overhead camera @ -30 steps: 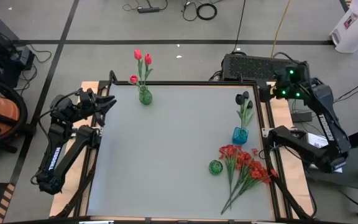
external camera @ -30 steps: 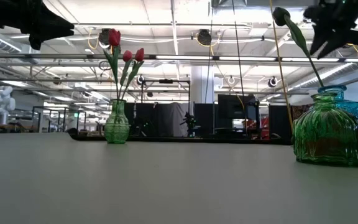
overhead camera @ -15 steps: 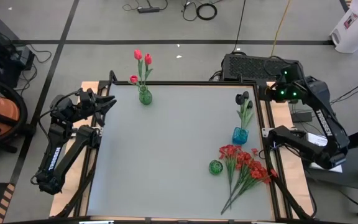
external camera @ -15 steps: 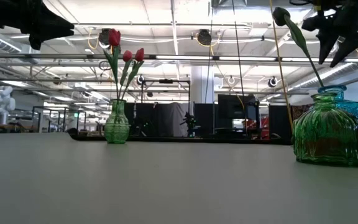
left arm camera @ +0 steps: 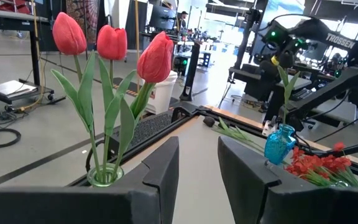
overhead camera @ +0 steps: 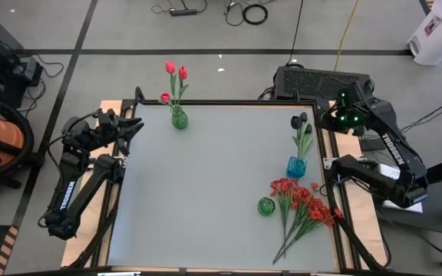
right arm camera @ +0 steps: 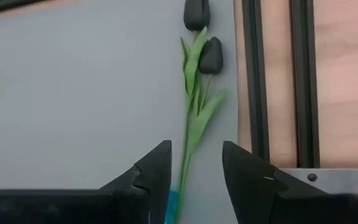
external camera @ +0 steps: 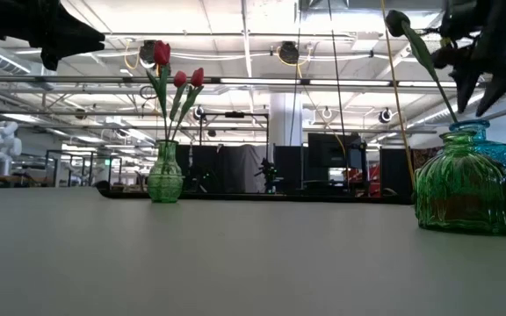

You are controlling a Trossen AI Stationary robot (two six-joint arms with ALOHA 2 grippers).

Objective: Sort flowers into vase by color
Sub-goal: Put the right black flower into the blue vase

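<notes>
Three red-pink tulips [overhead camera: 176, 75] stand with their stems in a green vase [overhead camera: 179, 119] at the table's far left. One black tulip stands in a blue vase [overhead camera: 296, 166] at the right side, and two more lie flat on the table behind it. A bunch of small red blossoms [overhead camera: 305, 205] lies flat on the table near the right edge, beside a small round green vase [overhead camera: 265, 205]. My right gripper [right arm camera: 194, 171] is open, tipped downward above the black tulips and the blue vase, touching nothing. My left gripper [left arm camera: 197, 168] is open and level at the table's far left corner, facing the red tulips.
Black rails [right arm camera: 253, 74] and a wooden border [right arm camera: 347, 81] run along the table's right edge beside the black tulips. The wide grey middle of the table [overhead camera: 213, 184] bears nothing. A black box [overhead camera: 313, 80] sits behind the far right corner.
My right gripper has come down and moved a little toward the table's near edge, tipping downward and rolling about its own axis, so that it now stands lower over the black tulips. The flowers and vases have not moved.
</notes>
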